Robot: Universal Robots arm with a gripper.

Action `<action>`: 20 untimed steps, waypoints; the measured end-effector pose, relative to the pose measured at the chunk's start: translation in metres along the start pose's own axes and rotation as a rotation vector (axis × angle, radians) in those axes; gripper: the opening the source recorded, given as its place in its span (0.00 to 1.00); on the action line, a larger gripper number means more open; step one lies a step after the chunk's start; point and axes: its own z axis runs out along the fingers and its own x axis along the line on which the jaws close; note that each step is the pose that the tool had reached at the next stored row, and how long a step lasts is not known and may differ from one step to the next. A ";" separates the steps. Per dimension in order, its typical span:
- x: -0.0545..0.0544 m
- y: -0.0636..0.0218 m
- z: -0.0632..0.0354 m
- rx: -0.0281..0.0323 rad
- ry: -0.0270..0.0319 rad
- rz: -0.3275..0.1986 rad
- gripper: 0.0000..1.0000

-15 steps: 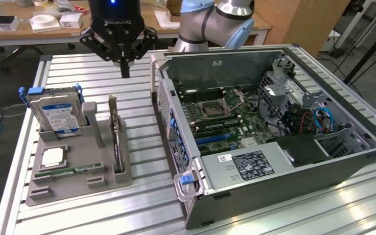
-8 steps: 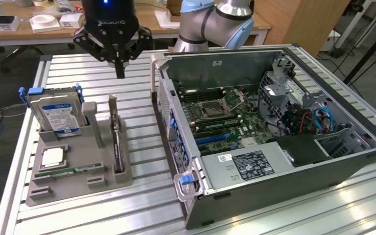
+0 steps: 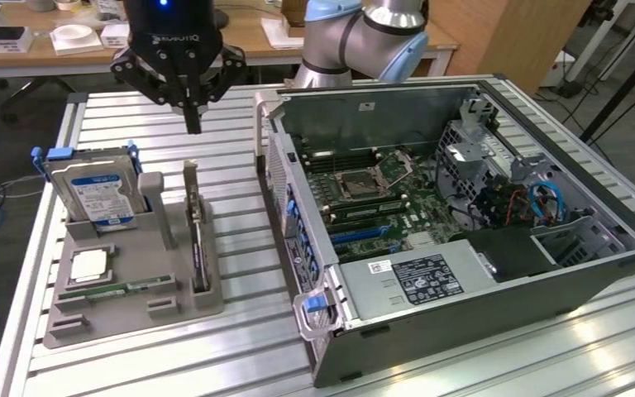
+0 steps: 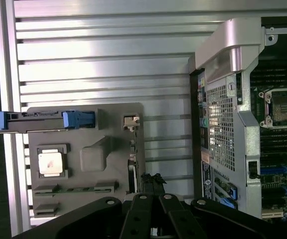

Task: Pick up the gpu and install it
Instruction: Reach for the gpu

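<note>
The gpu (image 3: 198, 244) stands on its long edge in a slot of the grey holder tray (image 3: 130, 310), its silver bracket end toward the back. From the wrist view I look down on the thin gpu (image 4: 132, 167) edge-on. My gripper (image 3: 193, 122) hangs above the tray's right edge, higher than the card and apart from it. Its fingers are shut together with nothing between them; the gripper (image 4: 153, 180) tips hover beside the card's edge in the wrist view.
The open computer case (image 3: 582, 273) lies on the exterior view's right, its motherboard (image 3: 367, 186) with blue slots exposed. The tray also holds a hard drive (image 3: 95, 192) in a blue carrier, a CPU (image 3: 88, 263) and a green RAM stick (image 3: 119, 289).
</note>
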 end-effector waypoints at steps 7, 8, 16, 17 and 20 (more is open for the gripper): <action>0.000 0.0000 0.0000 -0.0001 0.0000 0.000 0.11; 0.000 0.0000 0.0000 -0.0001 -0.0001 0.000 0.11; 0.003 -0.0003 -0.0001 0.0000 0.0000 0.000 0.11; 0.004 -0.0003 -0.0001 0.0000 0.0000 0.000 0.11; 0.008 -0.0006 -0.0001 0.0000 0.0000 0.000 0.11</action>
